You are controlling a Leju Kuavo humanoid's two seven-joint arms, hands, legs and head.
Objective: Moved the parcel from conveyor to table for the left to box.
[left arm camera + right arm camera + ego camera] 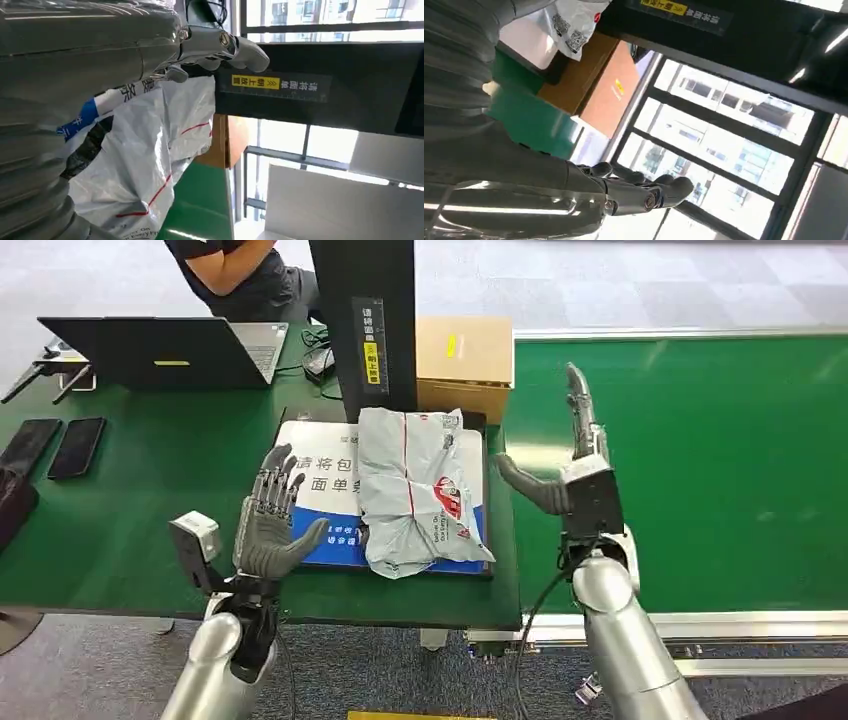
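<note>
grey plastic wraps the parcel (pixel 415 490), a soft crumpled mailer bag with red lines and a red logo, and it lies on the blue and white mat (pixel 318 480) near the right edge of the green table (pixel 150 500), covering the right part of the mat. it is already off the conveyor (pixel 700 460), whose green belt runs just beside the table on the right. behind the parcel, at the far edge, stand a black post (pixel 365 320) with a yellow label and a cardboard box (pixel 465 365). the left hand (pixel 272 520) is released, fingers spread and upright, over the left part of the mat, close beside the parcel; whether it touches the bag i cannot tell. the right hand (pixel 570 455) is also released and holds nothing, raised over the near edge of the belt with its thumb toward the parcel. to my judgement the carrying step is done and the parcel is let go: the slippery bag stays on the mat and both empty hands only draw back. a laptop (pixel 165 350), two phones (pixel 52 445) and a seated person (pixel 240 270) are at the far left corner.
</note>
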